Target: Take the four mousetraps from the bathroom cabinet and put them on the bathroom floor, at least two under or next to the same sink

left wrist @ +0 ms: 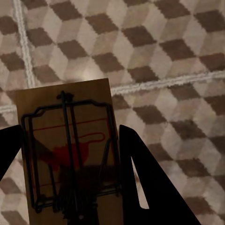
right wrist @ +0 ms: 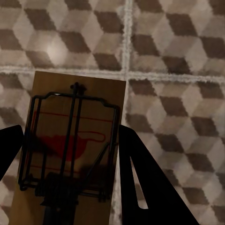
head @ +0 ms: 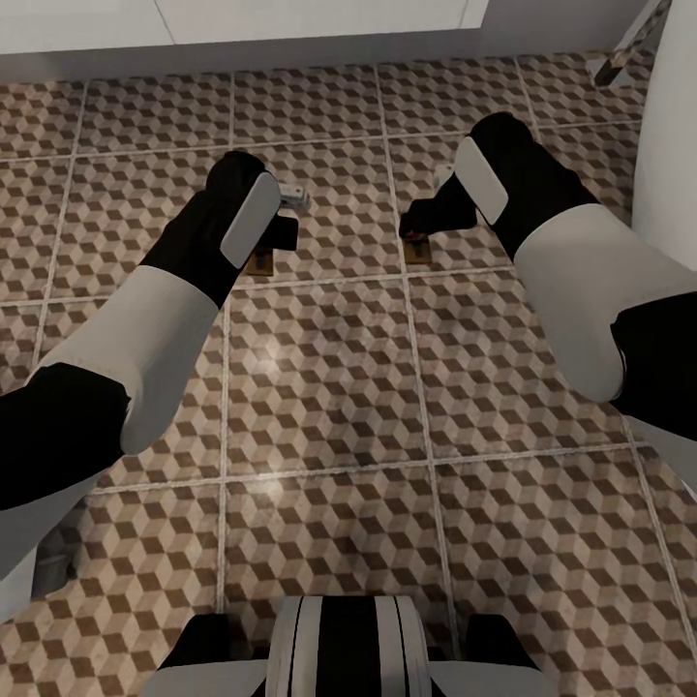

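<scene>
Two mousetraps are in view, each a tan board with dark wire and a red mark. One mousetrap (left wrist: 65,105) lies between the fingers of my left gripper (left wrist: 70,129), which is shut on its long edges. The other mousetrap (right wrist: 78,96) is gripped the same way by my right gripper (right wrist: 70,127). In the head view the left gripper (head: 276,240) and right gripper (head: 423,227) both reach down low over the cube-patterned bathroom floor (head: 329,387). A tan corner of each trap pokes out below them, the left mousetrap (head: 259,262) and the right mousetrap (head: 418,255).
A white wall base (head: 242,44) runs along the far edge of the tiles. A tall smooth white body (head: 668,145) stands at the right edge, close to my right arm. A small dark-and-pale object (head: 620,60) sits at the far right corner. Open tiles stretch between my arms and base.
</scene>
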Available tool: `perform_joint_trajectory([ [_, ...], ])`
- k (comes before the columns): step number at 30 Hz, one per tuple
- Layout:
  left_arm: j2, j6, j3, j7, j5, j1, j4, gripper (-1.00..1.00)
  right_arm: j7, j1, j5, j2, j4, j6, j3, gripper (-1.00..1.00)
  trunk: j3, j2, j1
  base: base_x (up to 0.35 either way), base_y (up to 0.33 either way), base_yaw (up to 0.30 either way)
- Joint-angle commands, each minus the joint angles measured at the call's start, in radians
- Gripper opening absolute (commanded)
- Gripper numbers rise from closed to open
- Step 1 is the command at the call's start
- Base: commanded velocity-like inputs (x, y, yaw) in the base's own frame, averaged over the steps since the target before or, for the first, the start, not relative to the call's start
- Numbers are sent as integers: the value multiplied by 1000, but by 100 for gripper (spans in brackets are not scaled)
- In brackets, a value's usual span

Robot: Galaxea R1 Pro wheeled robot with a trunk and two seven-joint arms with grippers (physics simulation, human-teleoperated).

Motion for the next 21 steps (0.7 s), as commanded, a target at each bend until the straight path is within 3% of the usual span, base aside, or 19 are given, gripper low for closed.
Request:
perform_joint_trajectory([
  [1,1,3,-4,8,8,-1,0,-100,-11,-1,-14,0,2,3,6,-100,-1,0,0,0,0,0],
  [21,1,3,-4,7,7,-1,3,-100,-10,-1,-14,0,47,3,9,-100,-1,-5,9,0,0,0],
])
